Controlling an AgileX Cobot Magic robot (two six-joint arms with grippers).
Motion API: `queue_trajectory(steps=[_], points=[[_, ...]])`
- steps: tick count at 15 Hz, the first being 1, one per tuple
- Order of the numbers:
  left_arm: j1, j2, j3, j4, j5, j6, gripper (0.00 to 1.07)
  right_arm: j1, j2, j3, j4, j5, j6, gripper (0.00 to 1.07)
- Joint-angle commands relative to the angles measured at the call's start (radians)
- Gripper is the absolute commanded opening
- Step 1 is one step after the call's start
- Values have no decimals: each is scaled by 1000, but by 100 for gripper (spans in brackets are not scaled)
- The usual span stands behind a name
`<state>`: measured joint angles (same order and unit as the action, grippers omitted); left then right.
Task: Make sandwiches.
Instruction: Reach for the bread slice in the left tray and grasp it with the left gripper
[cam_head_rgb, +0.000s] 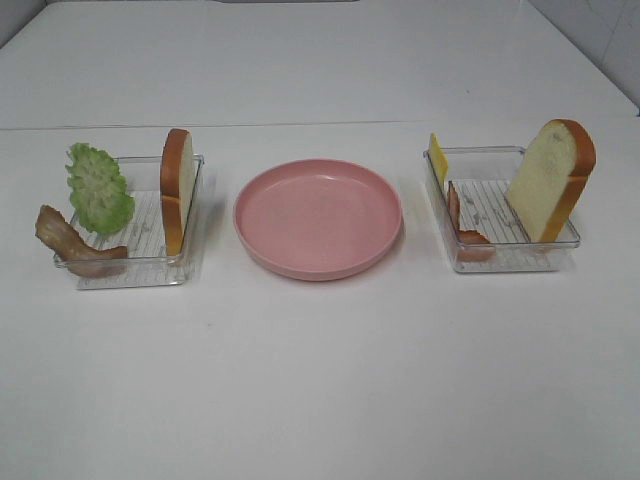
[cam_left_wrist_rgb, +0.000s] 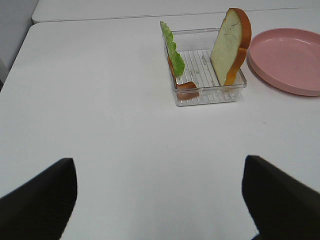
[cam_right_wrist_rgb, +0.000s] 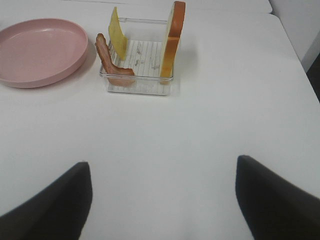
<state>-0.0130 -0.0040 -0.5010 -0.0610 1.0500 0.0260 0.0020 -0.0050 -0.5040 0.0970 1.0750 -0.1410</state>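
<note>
The sandwich pieces stand in two clear trays either side of a pink plate (cam_head_rgb: 318, 218). In the left tray (cam_head_rgb: 130, 272) are a bread slice (cam_head_rgb: 177, 190) on edge, ruffled lettuce (cam_head_rgb: 100, 188) and a bacon strip (cam_head_rgb: 75, 245) hanging over the rim. The right tray (cam_head_rgb: 510, 262) holds a leaning bread slice (cam_head_rgb: 552, 180), yellow cheese (cam_head_rgb: 438, 160) and bacon (cam_head_rgb: 465, 225). My left gripper (cam_left_wrist_rgb: 157, 167) is open and empty, well short of its tray (cam_left_wrist_rgb: 210, 95). The right gripper (cam_right_wrist_rgb: 162, 167) is also open and empty, short of its tray (cam_right_wrist_rgb: 140, 85). Neither gripper shows in the high view.
Everything sits on a white table with bare surface in front of the trays. A seam between two tabletops (cam_head_rgb: 300, 125) runs behind them. The plate (cam_left_wrist_rgb: 287, 60) lies beside the left tray and the plate (cam_right_wrist_rgb: 40, 50) also borders the right tray.
</note>
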Motion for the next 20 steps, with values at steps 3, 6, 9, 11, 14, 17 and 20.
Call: queue_trajectory(steps=[3,6,9,11,14,17,20], points=[[1,30,-26,-19,-49,-1,84,-8,-17,-1,-3,-11,-13,76],[1,138,-56,-24,-141,-1,82,-8,-17,-1,-3,-11,-13,76],[1,257,-56,-40,-233,-1,82,-8,-17,-1,-3,-11,-13,76],[1,467,-59,-60,-390,-1,80,-8,-17,-1,-3,-11,-13,76],[1,715,-144,-60,-417,0,80,-8,-17,-1,-3,-11,-13,76],[-2,898,-252,-70,-397,0,80,-8,-17,-1,-3,-11,-13,76],[-2,1152,-439,-107,-252,30,80,-8,-17,-1,-3,-11,-13,76]])
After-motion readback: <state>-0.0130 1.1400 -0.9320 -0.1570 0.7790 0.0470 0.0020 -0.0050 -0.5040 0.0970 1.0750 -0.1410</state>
